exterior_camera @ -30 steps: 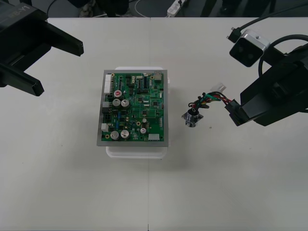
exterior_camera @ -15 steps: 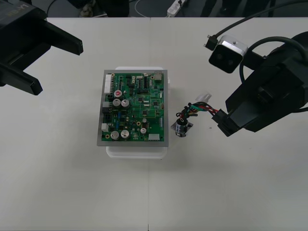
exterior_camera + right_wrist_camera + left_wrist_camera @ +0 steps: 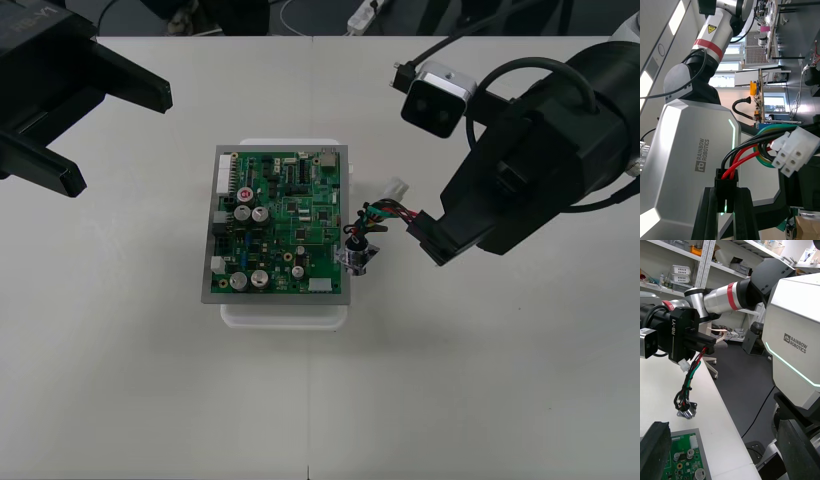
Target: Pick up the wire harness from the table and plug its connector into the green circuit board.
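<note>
The green circuit board (image 3: 280,225) rests on its white base (image 3: 285,316) mid-table. My right gripper (image 3: 432,241) hovers just right of the board, shut on the harness's black plug (image 3: 725,186). Red, black and green wires (image 3: 386,212) trail from it toward the board. The round metal socket (image 3: 357,256) hangs at the board's right edge. A white connector (image 3: 795,150) dangles from the same bundle. From the left wrist, the right gripper (image 3: 708,342) holds the harness (image 3: 688,389) above the board (image 3: 681,461). My left gripper (image 3: 122,142) stays open at the far left.
Bare table lies in front of the board and on both sides. The table's far edge, with dark floor and cables (image 3: 365,15) beyond it, runs along the top of the front view.
My right gripper has carried the harness leftward, and the socket has gone from open table to the board's right edge. The left arm has not moved.
</note>
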